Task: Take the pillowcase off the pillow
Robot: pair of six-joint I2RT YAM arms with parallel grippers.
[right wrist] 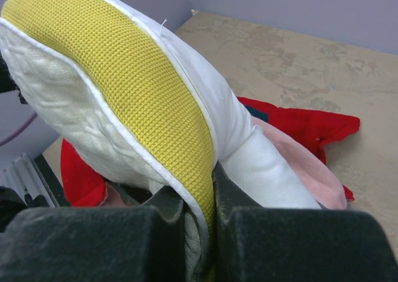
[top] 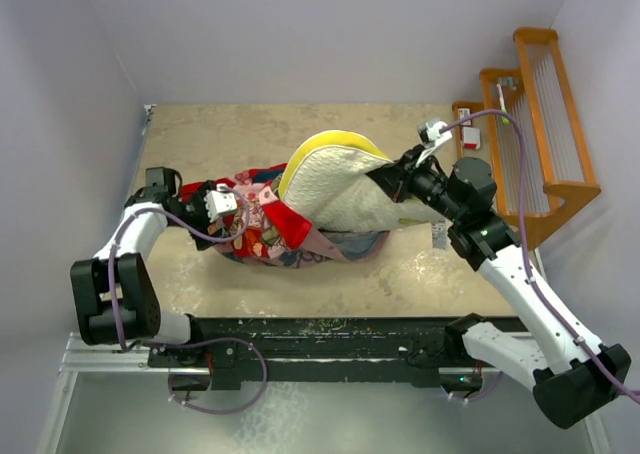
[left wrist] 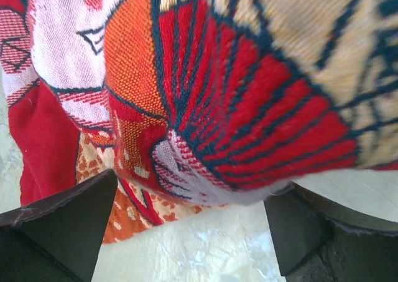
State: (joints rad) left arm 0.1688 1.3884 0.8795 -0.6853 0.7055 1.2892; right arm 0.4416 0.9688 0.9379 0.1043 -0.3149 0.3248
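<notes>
On the table (top: 200, 134): the pillow (top: 340, 189), plump and white, raised at its right end and seemingly more than half out of its cover. Below and to the left of it: the pillowcase (top: 262, 236), bunched into a red-orange heap near the table's middle, with pinkish lining at the mouth under the pillow and the closed end toward the left arm.

Judged as the step in hand: drawing the pillow free of the last of the fabric. To do it well, pull with the right arm up and away to the right, along the pillow's length and not across it, so as to slide the quilted body out of the mouth rather than drag the whole heap along. Hold the cover back at the same time.

Right gripper (right wrist: 214, 192): pressed together on the pillow's corner, pinching the yellow side band (right wrist: 124, 89) and its white piping. Looks like a thin bite on an edge seam, so move slowly and steadily, without jerks, or risk a slip.

Left gripper (left wrist: 191, 189): spread wide, holding nothing, low over the table at the pillowcase's folded end, with the printed cloth bulging just above the fingers (left wrist: 68, 220); touching or not, cannot tell. Push forward to straddle a fold, then close on fabric alone and anchor there. Cannot tell from these views the amount of pillow left inside, so treat any lifting of the heap as a cue to re-grip.
</notes>
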